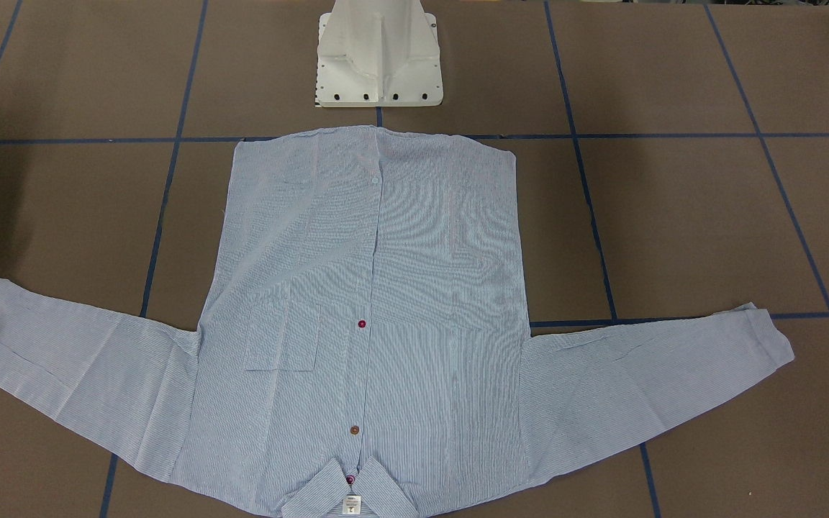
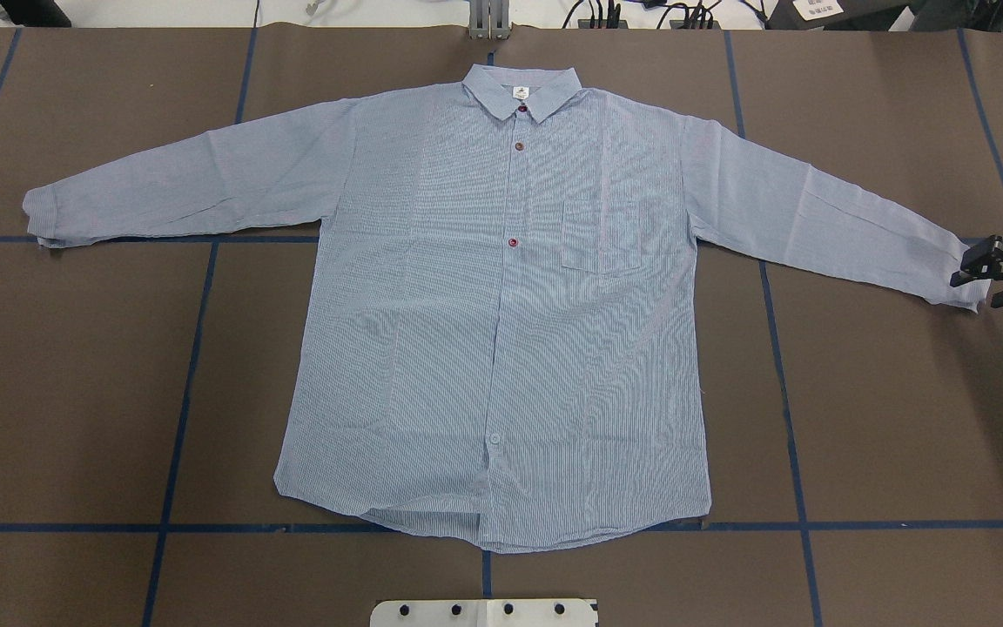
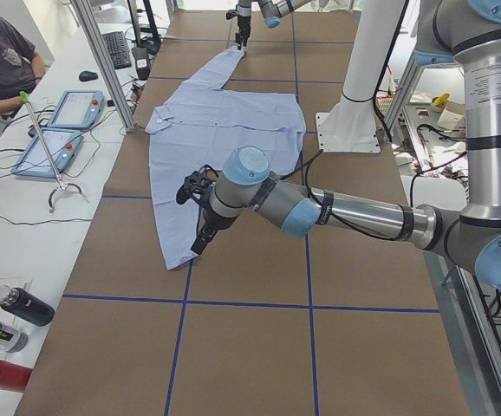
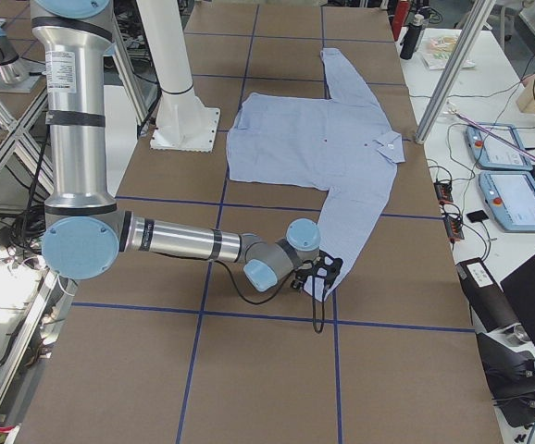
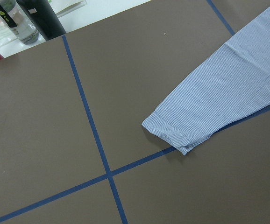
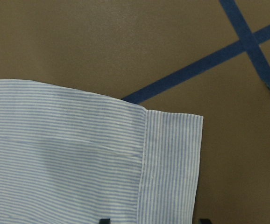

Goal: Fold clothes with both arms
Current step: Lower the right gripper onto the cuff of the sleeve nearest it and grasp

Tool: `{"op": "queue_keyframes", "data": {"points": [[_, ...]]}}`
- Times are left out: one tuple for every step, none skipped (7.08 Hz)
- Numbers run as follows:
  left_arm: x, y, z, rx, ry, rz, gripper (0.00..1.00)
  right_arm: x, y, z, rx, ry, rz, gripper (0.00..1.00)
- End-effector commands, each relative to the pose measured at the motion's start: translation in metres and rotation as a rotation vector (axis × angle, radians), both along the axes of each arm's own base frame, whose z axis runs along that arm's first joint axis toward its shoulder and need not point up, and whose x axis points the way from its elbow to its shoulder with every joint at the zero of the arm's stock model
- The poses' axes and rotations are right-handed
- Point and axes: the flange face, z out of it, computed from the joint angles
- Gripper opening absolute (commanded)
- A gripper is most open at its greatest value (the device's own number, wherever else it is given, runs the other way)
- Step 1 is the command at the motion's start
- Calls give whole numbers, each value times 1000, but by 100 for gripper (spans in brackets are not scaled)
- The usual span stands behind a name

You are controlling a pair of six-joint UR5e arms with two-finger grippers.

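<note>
at the shirt (image 2: 501, 331) cuff, right claw (image 2: 979, 290) stands apart, partly cut off; left claw (image 3: 191, 217): cannot tell.

The table (image 2: 902, 392) is big and brown. Blue tape lines (image 2: 197, 305) cross it and make big squares. A light blue shirt (image 2: 501, 305) with thin white stripes lies flat on the table, front side up. Its two sleeves (image 2: 188, 187) are spread out wide, one to each side. The collar (image 2: 521, 90) lies near one edge of the table. A white base (image 1: 378, 72) stands on the table too. The bottom of the shirt lies near that base, over a blue line.
</note>
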Motion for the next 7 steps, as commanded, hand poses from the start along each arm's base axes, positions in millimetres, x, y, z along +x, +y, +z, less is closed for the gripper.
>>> {"op": "queue_keyframes", "data": {"points": [[0, 0, 0, 0, 0, 0, 100, 0, 1, 5, -3, 11, 3, 67], [0, 0, 0, 0, -3, -2, 100, 1, 2, 6, -6, 13, 6, 55], [0, -1, 0, 0, -4, -3, 100, 1, 2, 6, -8, 13, 7, 32], [0, 0, 0, 0, -3, -2, 100, 1, 2, 6, -10, 14, 7, 0], [0, -1, -1, 2, 0, 0, 100, 2, 2, 5, -6, 11, 5, 0], [1, -6, -1, 2, 1, 1, 100, 3, 2, -1, 19, 6, -1, 0], [1, -6, -1, 2, 2, 1, 100, 5, 4, -25, 69, -13, 3, 0]]}}
